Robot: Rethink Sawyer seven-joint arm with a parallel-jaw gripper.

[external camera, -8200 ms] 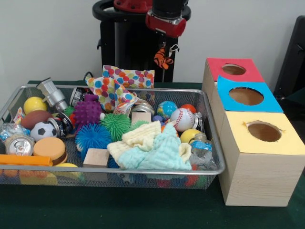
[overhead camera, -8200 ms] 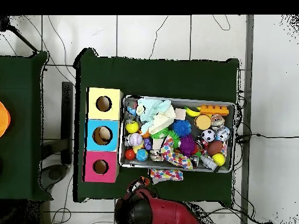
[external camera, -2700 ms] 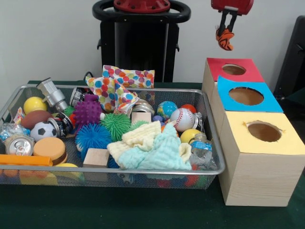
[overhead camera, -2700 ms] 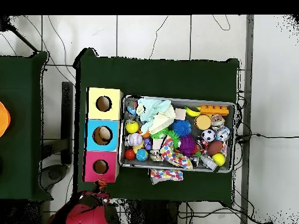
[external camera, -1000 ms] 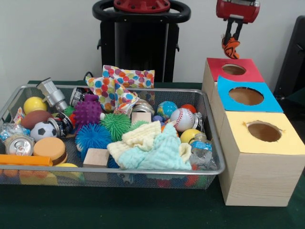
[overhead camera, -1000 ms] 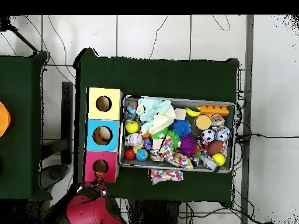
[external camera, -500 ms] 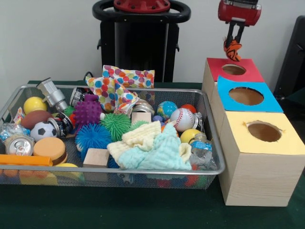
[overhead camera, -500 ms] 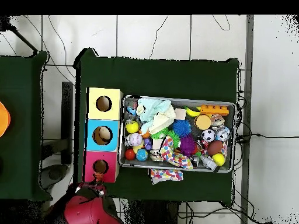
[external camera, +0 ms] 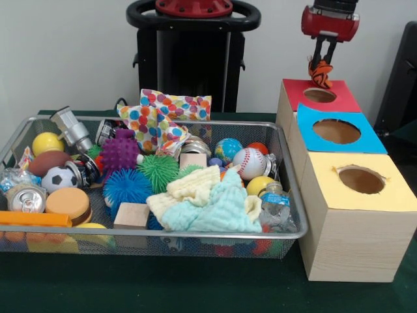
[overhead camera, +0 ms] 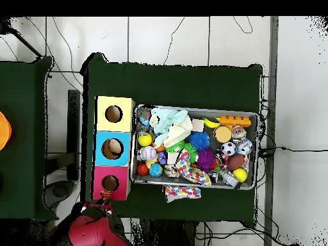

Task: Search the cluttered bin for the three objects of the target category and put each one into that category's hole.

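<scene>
Above the red box, the hand grips a small orange-and-black striped toy.
Soft-looking, perhaps plush, the toy hangs with its long axis roughly upright just behind the round hole. Blue and yellow wooden boxes line up beside a wire mesh bin of spiky balls and cloths on the green-covered desk, before a pale wall.

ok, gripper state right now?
Gripper: shut on the tiger toy, hanging just above the red box.
</scene>
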